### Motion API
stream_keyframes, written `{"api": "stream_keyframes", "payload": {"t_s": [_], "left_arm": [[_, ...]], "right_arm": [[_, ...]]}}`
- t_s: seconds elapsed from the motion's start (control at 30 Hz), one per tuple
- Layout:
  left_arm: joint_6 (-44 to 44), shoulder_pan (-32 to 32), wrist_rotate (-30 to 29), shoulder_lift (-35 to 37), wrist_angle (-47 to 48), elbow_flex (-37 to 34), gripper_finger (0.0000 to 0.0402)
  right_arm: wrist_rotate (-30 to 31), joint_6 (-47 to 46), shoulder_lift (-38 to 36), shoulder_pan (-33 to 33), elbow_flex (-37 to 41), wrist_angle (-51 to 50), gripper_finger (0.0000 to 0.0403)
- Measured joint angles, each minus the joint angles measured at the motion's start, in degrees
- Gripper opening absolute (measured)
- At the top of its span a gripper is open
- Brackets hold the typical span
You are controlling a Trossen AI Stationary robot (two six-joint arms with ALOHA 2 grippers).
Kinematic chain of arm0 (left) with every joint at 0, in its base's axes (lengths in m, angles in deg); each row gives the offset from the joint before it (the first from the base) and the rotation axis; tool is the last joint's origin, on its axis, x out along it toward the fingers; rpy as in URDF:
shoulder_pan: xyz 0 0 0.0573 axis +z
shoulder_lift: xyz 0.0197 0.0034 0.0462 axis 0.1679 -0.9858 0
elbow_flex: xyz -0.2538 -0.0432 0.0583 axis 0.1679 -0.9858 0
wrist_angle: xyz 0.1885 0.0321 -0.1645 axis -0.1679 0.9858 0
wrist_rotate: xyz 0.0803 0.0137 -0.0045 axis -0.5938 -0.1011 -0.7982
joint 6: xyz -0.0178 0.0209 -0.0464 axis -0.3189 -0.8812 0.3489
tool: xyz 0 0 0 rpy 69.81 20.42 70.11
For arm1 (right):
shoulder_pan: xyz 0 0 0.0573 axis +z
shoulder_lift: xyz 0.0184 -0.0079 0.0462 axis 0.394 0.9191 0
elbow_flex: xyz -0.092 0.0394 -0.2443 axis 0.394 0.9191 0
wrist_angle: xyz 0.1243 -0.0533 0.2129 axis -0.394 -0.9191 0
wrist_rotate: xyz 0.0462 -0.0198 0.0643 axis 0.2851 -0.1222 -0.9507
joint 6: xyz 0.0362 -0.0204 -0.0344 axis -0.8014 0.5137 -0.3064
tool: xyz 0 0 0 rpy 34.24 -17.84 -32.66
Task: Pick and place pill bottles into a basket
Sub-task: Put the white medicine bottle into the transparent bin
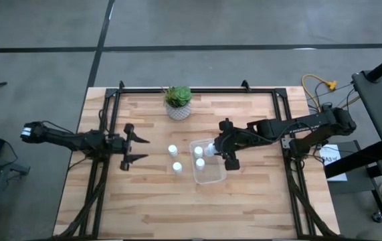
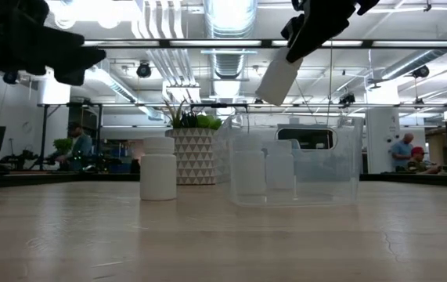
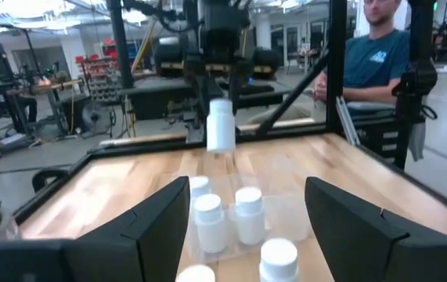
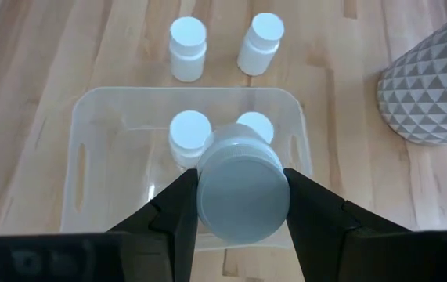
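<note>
My right gripper (image 1: 221,151) is shut on a white pill bottle (image 2: 277,78) and holds it above the clear plastic basket (image 1: 210,175). At least two bottles (image 4: 189,129) stand in the basket. Two more bottles (image 1: 172,150) (image 1: 176,167) stand upright on the table, left of the basket. My left gripper (image 1: 140,149) is open and empty, well above the table left of those two bottles, pointing toward them. My right gripper pinches the bottle's upper end (image 4: 207,196) between its two fingers (image 4: 178,211), one on each side. The fingers come from above, slanting down. The bottle hangs below them, slightly tilted (image 3: 221,125), lifted clear above the basket.
A whitish patterned pot with a green plant (image 1: 178,104) stands at the table's far edge, behind the basket. Black frame rails (image 1: 104,127) run along the table's sides. A person sits beyond the table's right side (image 3: 372,55).
</note>
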Motion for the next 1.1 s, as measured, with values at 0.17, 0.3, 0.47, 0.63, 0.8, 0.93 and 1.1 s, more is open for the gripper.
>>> {"api": "stream_keyframes", "payload": {"t_s": [0.17,0.3,0.47,0.63,0.8,0.93,1.1], "left_arm": [[-0.02,0.00,-0.50,2.64,0.13,-1.75,0.0235],[-1.60,0.01,-0.56,5.65,0.77,-1.75,0.0235],[-1.64,0.04,-0.59,9.83,6.18,-1.43,0.0235],[-1.45,0.04,-1.72,14.14,10.35,-1.60,0.0235],[-0.60,0.03,-1.93,17.12,13.96,-1.65,0.0235],[0.88,0.03,-1.92,16.33,14.46,-1.76,0.0235],[2.80,0.04,-1.92,14.79,16.38,-1.87,0.0235]], "right_arm": [[-0.58,-0.10,0.00,-0.19,0.02,0.03,0.0147],[-0.61,-0.22,0.00,-0.33,0.02,0.03,0.0147],[-1.71,-0.46,0.00,-0.33,0.02,-0.28,0.0147],[-1.81,-0.85,0.00,-0.36,0.03,-0.68,0.0147],[-1.80,-1.02,0.00,-0.37,0.08,-0.86,0.0147],[-1.85,-1.04,0.00,-0.38,0.20,-0.91,0.0147],[-2.10,-1.33,0.00,-0.89,0.52,-1.69,0.0147]]}}
